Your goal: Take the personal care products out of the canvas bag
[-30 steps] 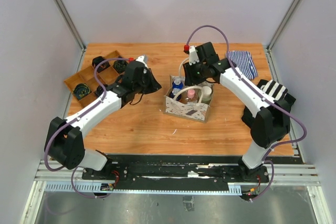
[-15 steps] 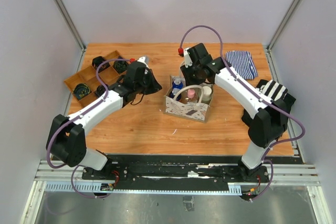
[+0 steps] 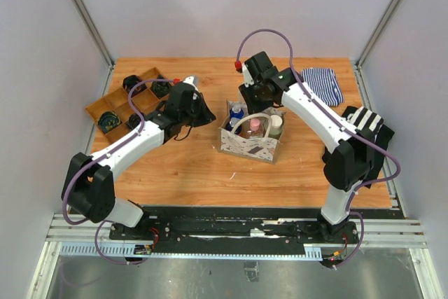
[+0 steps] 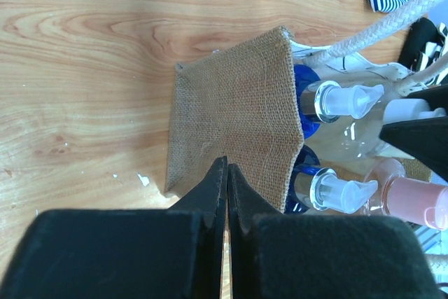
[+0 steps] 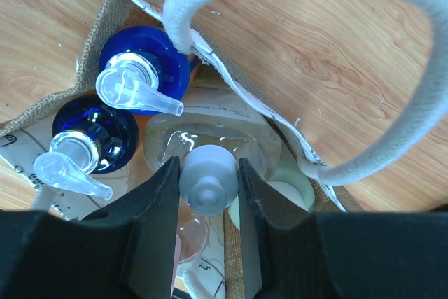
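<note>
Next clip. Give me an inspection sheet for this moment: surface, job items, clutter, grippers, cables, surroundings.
Surface: wooden table, few white flecks.
Job's things: canvas bag upright mid-table, holding two clear-topped blue pump bottles, a clear bottle, a pink bottle; none seen outside it.
Clutter: compartment tray with black coils, far left; blue-striped cloth and black-and-white cloth, right.
Grippers: left gripper shut beside the bag's end wall; right gripper inside the bag, jaws flanking the clear bottle's cap, contact unclear.
Cables: purple cable looped along each arm, clear of the bag.
Surroundings: pale walls, metal rail in front.
</note>
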